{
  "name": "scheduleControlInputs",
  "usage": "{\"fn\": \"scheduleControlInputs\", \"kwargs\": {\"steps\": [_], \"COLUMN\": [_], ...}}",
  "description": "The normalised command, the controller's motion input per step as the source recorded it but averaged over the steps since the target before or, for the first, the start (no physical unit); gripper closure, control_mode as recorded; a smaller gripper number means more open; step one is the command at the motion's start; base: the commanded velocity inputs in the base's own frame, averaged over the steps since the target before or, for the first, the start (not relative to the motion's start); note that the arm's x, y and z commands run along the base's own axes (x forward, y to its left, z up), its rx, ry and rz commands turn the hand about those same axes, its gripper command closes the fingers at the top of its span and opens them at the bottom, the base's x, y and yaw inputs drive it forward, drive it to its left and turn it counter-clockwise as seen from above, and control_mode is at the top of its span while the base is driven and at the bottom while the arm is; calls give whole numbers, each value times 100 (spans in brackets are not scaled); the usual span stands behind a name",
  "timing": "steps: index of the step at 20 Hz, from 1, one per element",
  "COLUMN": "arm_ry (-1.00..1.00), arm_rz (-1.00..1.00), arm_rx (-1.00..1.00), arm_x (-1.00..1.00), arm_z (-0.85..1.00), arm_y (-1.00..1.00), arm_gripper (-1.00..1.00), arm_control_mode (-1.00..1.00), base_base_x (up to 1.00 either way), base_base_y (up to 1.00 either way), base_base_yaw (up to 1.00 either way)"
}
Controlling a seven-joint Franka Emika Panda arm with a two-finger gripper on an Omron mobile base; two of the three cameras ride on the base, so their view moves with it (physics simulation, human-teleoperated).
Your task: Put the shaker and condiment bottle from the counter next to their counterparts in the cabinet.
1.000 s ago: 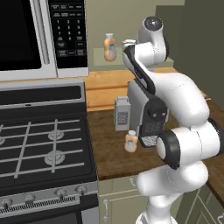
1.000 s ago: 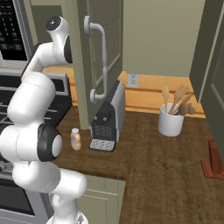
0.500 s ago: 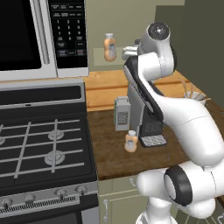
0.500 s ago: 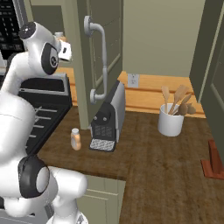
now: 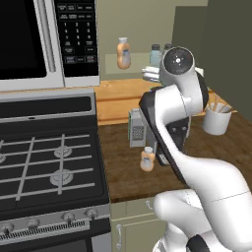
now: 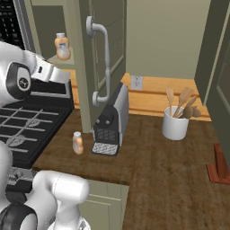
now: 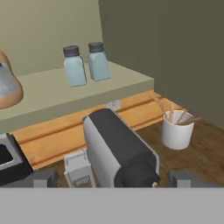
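The fingers (image 7: 111, 181) show only as two blunt dark tips at the foot of the hand view, wide apart and holding nothing. Beyond them, two pale blue translucent shakers (image 7: 74, 66) with grey caps stand side by side, nearly touching, on the smooth beige cabinet shelf (image 7: 127, 85). An orange bottle (image 5: 123, 53) with a cream cap stands further left on that shelf. Its twin, the condiment bottle (image 5: 147, 159), stands upright on the brown plank bench (image 6: 152, 161), just beside the grey carton. A white crock (image 6: 175, 126) of wooden utensils stands well apart.
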Motion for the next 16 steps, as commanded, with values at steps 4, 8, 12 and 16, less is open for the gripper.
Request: {"fn": "scheduleControlInputs", "kwargs": {"steps": [4,8,12,16], "arm_ry": [0,0,10,3], "arm_rz": [-28,-19,-6,-5], "arm_rx": [0,0,-1,0], "arm_x": [-80,-16,-3,0], "arm_z": [-34,-74,-83,-89], "arm_y": [30,24,18,16], "arm_gripper": [-100,-100,-100,-100], "arm_control_mode": [-100,-100,-100,-100], "base_base_x": [0,0,0,0], "base_base_y": [0,0,0,0], "base_base_yaw": [0,0,0,0]}}
